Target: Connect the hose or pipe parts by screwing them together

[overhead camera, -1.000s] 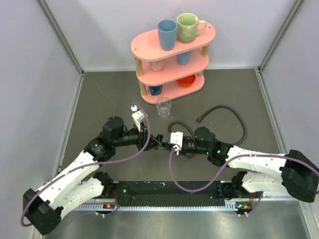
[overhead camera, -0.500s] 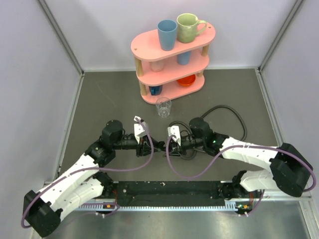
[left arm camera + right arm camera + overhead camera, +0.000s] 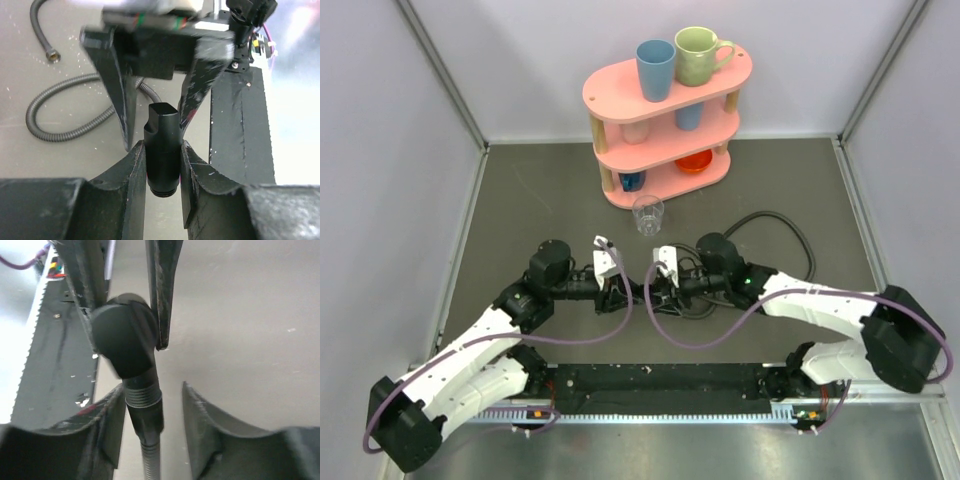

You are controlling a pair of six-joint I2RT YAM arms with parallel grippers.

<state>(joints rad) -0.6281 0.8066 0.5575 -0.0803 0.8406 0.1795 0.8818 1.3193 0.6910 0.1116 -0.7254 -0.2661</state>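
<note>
Clenching tight, my left gripper (image 3: 161, 152) had both fingers pressed against a short black fitting (image 3: 162, 132), which lay lengthwise between them, its threaded end toward my wrist and its flattened end pointing away. My right gripper (image 3: 152, 390) was slack. One finger (image 3: 112, 425) touched the ribbed collar (image 3: 144, 395) of a hose (image 3: 151, 465), but the other stood off it with bare table showing in the gap, so it grasped nothing. From the right wrist the collar seemed to run straight into the rounded black fitting pinched by the left fingers. The joint itself was hidden behind that bulk, and I could not tell whether any thread had caught. The hose dropped out of that view at the bottom edge. From the left wrist the right fingers were only a dark blur beyond the fitting. Behind them a corrugated hose curved across the table (image 3: 60, 165) to a loose end nut (image 3: 51, 54) well apart from both grippers. From above, the two grippers met tip to tip at mid-table, with the fitting lost among the fingers. The hose coiled under my right arm and arced out to the right. I could not tell whether that was one hose or two. Beyond the grippers stood a clear glass (image 3: 647, 213), and behind it a pink shelf (image 3: 665, 85) holding cups.
</note>
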